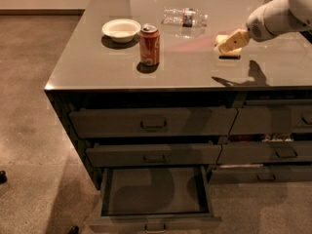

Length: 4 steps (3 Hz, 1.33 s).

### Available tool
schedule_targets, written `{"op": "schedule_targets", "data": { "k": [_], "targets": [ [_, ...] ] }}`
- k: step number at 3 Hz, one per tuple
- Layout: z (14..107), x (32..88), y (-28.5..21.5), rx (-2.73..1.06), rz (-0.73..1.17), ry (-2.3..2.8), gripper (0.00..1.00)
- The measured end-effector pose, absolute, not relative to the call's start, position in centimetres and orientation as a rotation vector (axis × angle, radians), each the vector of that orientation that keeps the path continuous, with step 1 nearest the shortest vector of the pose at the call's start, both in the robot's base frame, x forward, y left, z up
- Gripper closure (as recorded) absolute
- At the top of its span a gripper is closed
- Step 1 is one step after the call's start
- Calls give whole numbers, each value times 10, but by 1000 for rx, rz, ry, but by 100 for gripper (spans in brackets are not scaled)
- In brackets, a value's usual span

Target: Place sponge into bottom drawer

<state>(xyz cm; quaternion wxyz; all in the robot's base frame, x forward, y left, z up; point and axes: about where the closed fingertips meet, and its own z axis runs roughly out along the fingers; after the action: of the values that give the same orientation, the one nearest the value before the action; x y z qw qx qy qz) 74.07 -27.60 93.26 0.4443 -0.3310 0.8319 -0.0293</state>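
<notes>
The pale yellow sponge (222, 38) lies on the grey counter top (195, 67) at the right, behind the soda can's line. My cream-coloured gripper (230, 43) comes in from the upper right and sits right over the sponge, covering most of it; whether it touches the sponge is unclear. The bottom drawer (155, 222) of the left stack is pulled out toward the floor, and its dark inside looks bare. The two drawers above it are pushed in.
A red soda can (149, 44) stands left of centre on the counter. A white bowl (121, 29) sits behind it to the left. A clear plastic bottle (184, 17) lies at the back. A right-stack drawer (273, 138) stands slightly ajar.
</notes>
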Motion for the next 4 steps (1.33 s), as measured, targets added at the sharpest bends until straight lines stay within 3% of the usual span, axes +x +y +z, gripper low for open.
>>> {"op": "schedule_targets", "data": {
  "k": [2, 4],
  "targets": [
    [886, 776, -285, -634, 19, 2149, 0],
    [863, 796, -292, -539, 61, 2186, 41]
  ]
}}
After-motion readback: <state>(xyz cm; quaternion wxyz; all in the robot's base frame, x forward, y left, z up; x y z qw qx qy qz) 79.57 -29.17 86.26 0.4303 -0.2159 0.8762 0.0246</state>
